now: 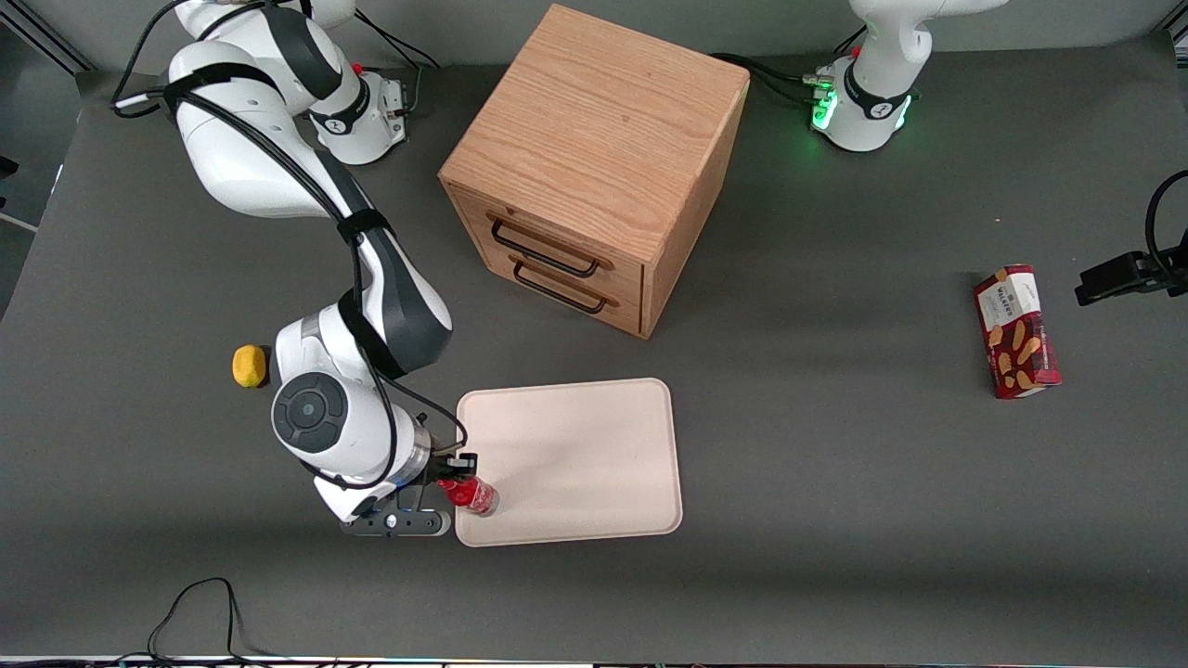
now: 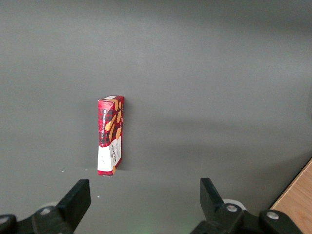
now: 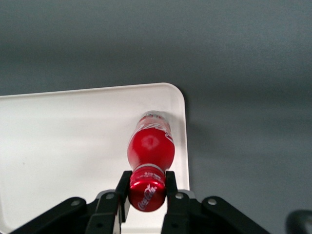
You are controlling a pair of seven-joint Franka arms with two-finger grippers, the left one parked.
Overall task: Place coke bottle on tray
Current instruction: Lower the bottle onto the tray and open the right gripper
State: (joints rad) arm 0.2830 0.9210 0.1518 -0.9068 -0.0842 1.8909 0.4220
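The placing step is in hand. In the front view the gripper [image 1: 461,484] sits in the lower left of the frame, at the near corner of the tray [image 1: 594,436] on the working arm's end, and its 2 fingers are clamped on the cap and neck of the coke bottle [image 1: 473,494]. The right wrist view shows this plainly: the red cap is pinched between the 2 black fingers [image 3: 122,187], and the body of the coke bottle [image 3: 151,148] hangs below over the cream surface of the tray [image 3: 63,146], just inside its rounded corner and close to the rim. Whether the base already touches the tray cannot be told from these views; the bottle looks upright or nearly so.

The tray lies in the lower middle of the front frame, in front of the wooden drawer cabinet [image 1: 594,167]. A red snack box [image 1: 1016,331] lies at the right of the frame, toward the parked arm's end, and a small yellow object [image 1: 249,366] sits at the left, beside the working arm.

The next move probably calls for lowering until the base rests flat, then parting the fingers and lifting straight up so the cap is not dragged. Since the bottle stands so near the rim, a slight shift toward the tray's middle first would be safer, as a slim bottle tips easily.
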